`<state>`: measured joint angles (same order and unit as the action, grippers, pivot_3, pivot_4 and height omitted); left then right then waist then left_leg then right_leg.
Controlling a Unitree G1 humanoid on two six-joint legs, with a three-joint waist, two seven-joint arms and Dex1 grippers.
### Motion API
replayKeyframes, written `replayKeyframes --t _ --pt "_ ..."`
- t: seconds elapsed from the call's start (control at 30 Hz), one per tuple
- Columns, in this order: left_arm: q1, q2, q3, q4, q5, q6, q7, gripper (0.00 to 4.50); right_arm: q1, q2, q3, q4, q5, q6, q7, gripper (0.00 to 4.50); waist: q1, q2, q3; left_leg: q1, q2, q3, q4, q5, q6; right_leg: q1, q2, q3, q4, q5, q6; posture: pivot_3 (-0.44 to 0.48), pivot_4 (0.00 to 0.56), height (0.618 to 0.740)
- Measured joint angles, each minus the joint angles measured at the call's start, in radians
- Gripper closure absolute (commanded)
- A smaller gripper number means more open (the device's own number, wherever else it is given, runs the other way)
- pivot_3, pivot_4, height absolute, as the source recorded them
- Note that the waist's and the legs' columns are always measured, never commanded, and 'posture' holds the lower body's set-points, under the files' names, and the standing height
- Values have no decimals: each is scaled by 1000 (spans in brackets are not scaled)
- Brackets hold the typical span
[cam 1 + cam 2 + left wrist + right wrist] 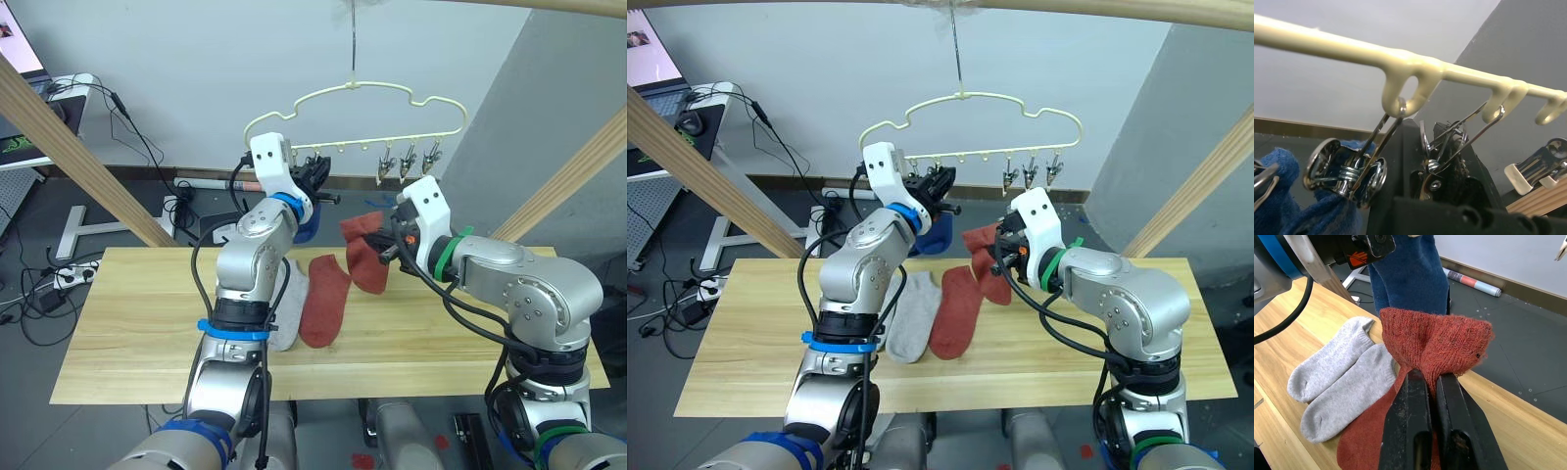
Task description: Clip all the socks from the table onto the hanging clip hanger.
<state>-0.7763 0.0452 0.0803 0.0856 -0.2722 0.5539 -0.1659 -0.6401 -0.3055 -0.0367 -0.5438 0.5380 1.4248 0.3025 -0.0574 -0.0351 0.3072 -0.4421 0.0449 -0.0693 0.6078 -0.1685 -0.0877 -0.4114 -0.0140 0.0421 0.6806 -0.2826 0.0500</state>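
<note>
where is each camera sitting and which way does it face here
Left and right eye views: head, looking forward and down over both arms at the table and clip hanger.
Left wrist view: looks up at the hanger's metal clips; left end effector.
Right wrist view: looks down at grey socks; right end effector pinches the rust-red sock.
Shared: blue sock.

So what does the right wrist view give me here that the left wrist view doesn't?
Right wrist view: the right gripper pinching the cuff of a rust-red sock, with two light grey socks lying side by side on the table and a second red sock beneath the fingers.
Left wrist view: the clip hanger bar close up, with metal clips hanging from its loops and the left gripper's fingers around one of them.
Both: blue sock fabric, hanging near the left gripper.
</note>
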Motion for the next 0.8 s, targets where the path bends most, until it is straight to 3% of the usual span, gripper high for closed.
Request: replayKeyframes --t 0.57,0.73,0.8 --pt "-3 9 -2 0 -2 13 -4 4210 0 0 0 0 0 -4 1 4500 0 0 0 0 0 0 0 0 0 0 0 0 0 0 0 -80 284 740" --pt "-3 10 -2 0 -5 18 -15 2699 0 0 0 1 0 -4 1 4500 0 0 0 0 0 0 0 0 0 0 0 0 0 0 0 -80 283 740" --pt "-3 11 -4 0 2 17 -15 2699 0 0 0 0 0 -4 1 4500 0 0 0 0 0 0 0 0 0 0 0 0 0 0 0 -80 283 740"
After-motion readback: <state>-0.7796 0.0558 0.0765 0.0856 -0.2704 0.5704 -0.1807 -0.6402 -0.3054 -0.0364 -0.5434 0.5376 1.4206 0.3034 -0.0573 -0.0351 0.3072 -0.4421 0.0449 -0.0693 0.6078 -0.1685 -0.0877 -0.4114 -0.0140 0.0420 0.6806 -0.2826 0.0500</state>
